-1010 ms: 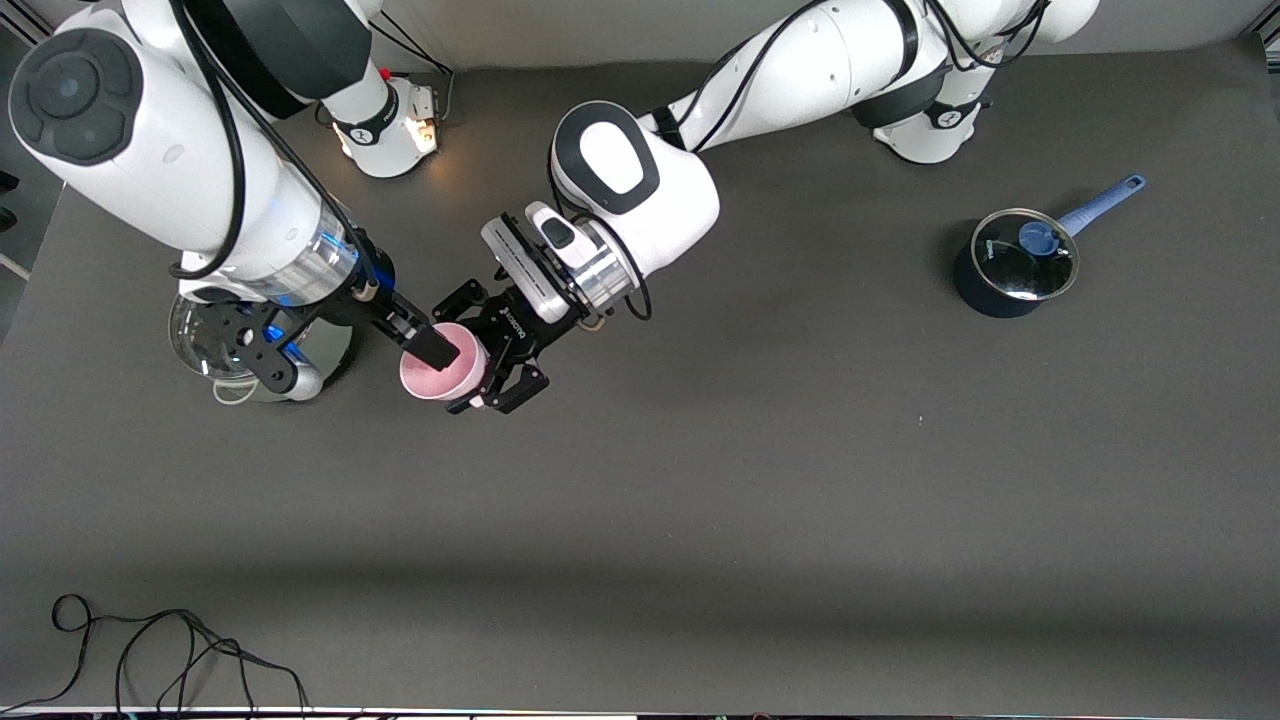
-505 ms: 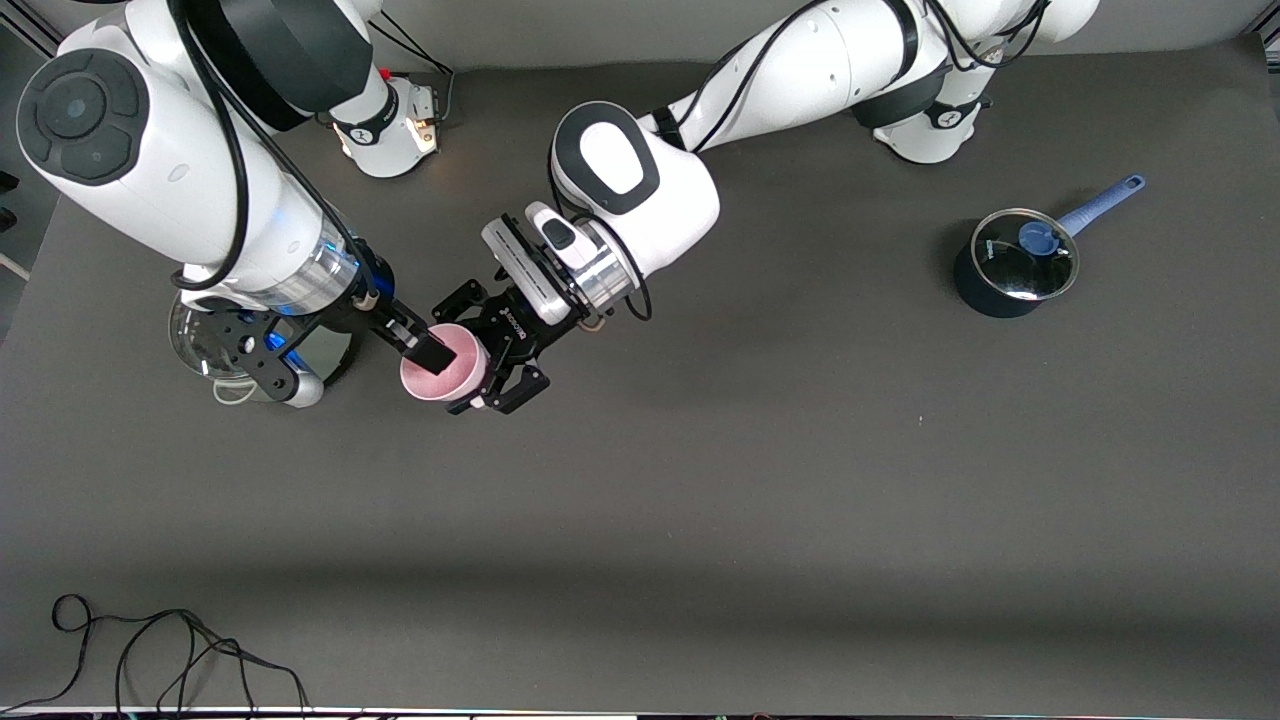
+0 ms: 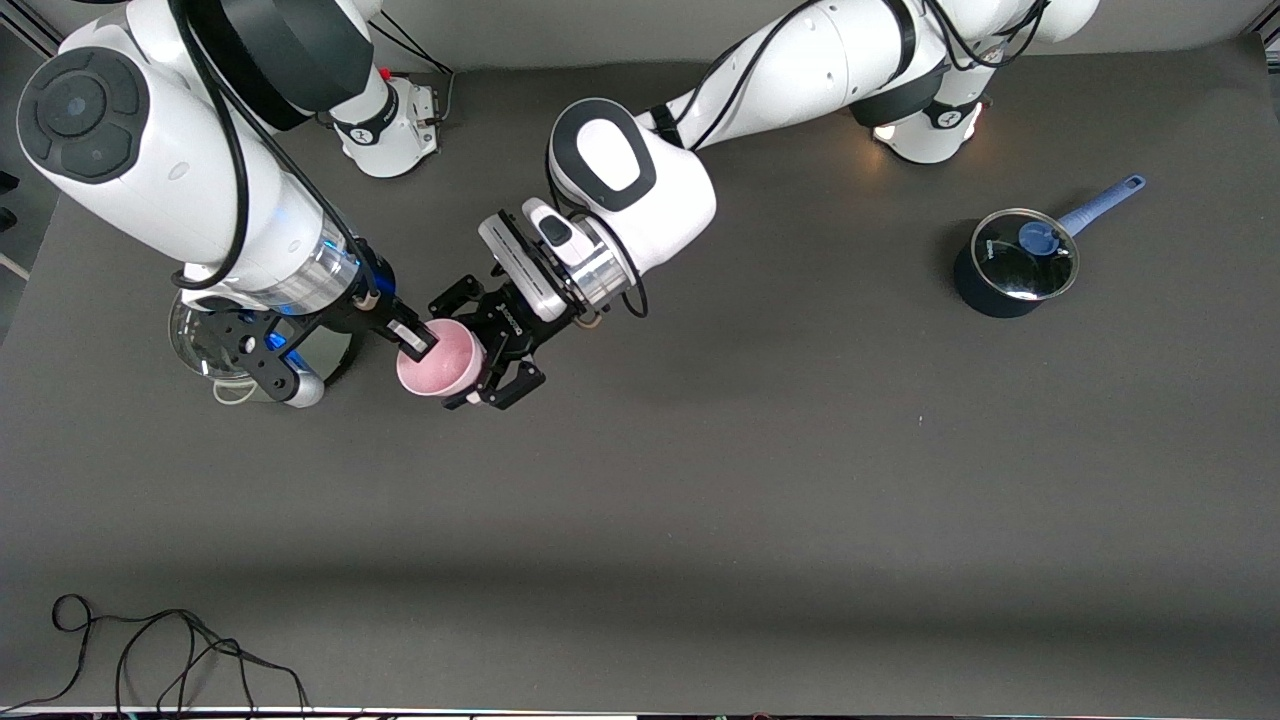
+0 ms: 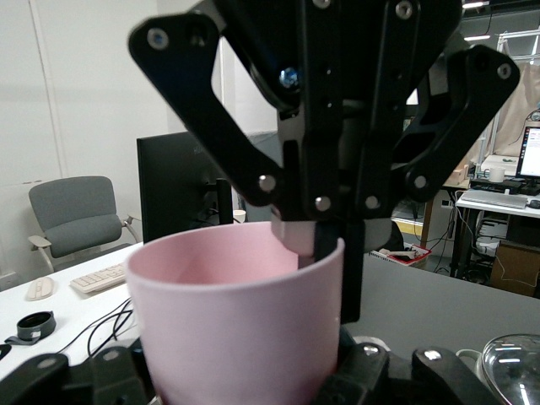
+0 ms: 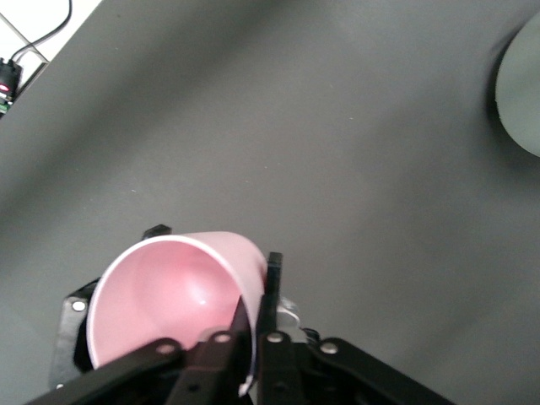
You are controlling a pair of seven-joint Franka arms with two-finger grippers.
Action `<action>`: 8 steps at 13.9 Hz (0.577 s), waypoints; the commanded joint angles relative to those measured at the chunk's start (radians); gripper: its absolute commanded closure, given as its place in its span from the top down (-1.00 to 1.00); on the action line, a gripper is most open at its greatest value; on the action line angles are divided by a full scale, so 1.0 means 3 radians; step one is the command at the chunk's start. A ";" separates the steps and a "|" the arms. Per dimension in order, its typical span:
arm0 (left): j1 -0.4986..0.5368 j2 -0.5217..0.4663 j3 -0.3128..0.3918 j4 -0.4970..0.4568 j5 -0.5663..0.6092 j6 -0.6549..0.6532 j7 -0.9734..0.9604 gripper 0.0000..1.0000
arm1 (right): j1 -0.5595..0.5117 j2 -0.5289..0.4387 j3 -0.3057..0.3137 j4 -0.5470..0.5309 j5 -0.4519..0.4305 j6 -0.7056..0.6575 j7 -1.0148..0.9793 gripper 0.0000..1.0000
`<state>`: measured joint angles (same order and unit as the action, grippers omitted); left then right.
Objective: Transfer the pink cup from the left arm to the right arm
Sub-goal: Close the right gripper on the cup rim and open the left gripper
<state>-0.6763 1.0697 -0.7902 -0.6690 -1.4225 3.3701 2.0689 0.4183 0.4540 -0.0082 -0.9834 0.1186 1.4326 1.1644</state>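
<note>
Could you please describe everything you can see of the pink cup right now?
The pink cup is a small pale-pink tumbler, plastic by its look, tapered, without a handle, and empty. It is held above the table, its open mouth showing to the front camera. The left gripper clasps its body, while the right gripper pinches its rim wall, one finger inside.

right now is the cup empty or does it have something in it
Empty. The right wrist view looks straight into the cup and shows only bare pink wall and bottom, with one finger of the right tool inside the rim.
</note>
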 commanded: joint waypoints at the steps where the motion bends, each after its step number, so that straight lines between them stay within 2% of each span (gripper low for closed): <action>1: -0.0026 -0.0043 0.0047 0.0052 0.0002 0.0113 -0.0116 -1.00 | -0.0004 -0.0015 -0.0019 0.0006 0.0039 -0.0040 -0.0057 -1.00; 3: -0.0026 -0.0053 0.0108 0.0052 0.0037 0.0133 -0.0116 -1.00 | -0.0004 -0.0015 -0.0019 0.0006 0.0039 -0.0040 -0.0057 -1.00; 4: -0.0042 -0.0088 0.0306 0.0037 0.0220 0.0163 -0.0121 0.96 | -0.0004 -0.0015 -0.0019 0.0006 0.0039 -0.0040 -0.0057 -1.00; 5: -0.0107 -0.0099 0.0424 0.0036 0.0277 0.0174 -0.0187 0.98 | -0.0004 -0.0015 -0.0019 0.0006 0.0039 -0.0040 -0.0057 -1.00; 8: -0.0113 -0.0114 0.0517 -0.0030 0.0405 0.0174 -0.0464 1.00 | -0.0009 -0.0010 -0.0024 0.0016 0.0009 -0.0035 -0.0102 -1.00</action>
<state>-0.7081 1.0533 -0.6794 -0.6710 -1.3350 3.3926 1.9873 0.4187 0.4549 -0.0065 -0.9807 0.1199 1.4653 1.1628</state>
